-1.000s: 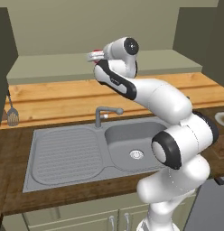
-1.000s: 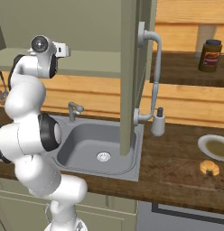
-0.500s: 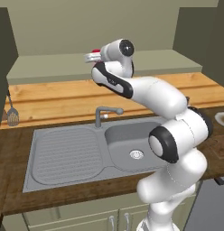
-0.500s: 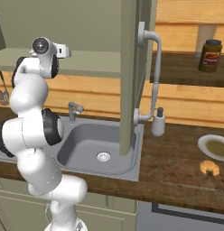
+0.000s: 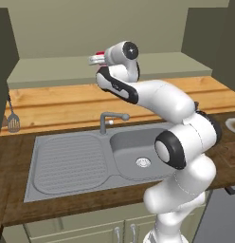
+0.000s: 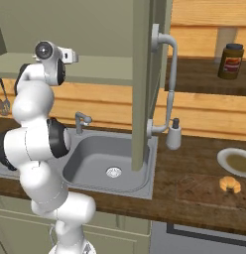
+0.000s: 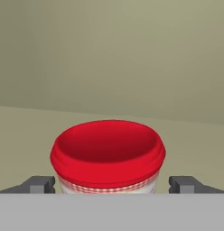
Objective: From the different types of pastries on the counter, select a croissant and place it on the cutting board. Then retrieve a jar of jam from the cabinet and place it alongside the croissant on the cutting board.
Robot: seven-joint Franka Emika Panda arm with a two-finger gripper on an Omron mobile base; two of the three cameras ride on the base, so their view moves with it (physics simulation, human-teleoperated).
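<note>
Tool at the jam jar in the cabinet
The jam jar [image 7: 108, 155] sits low in the frame's centre between the tool's [image 7: 113, 184] spread fingertips [image 7: 39, 184]; whether they touch it is unclear. The croissant [image 6: 229, 184] lies on the cutting board [image 6: 194, 191], lower right.

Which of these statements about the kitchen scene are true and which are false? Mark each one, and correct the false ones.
1. The croissant lies on the cutting board. True.
2. The jar of jam has a blue lid. False: its lid is bright red.
3. In the hand view, the jar sits between the two fingertips of the gripper. True.
4. The gripper is down in the sink. False: it is raised at the cabinet shelf above the counter.
5. A tall dark-brown jar stands on a shelf at the right of the right base view. True.
</note>
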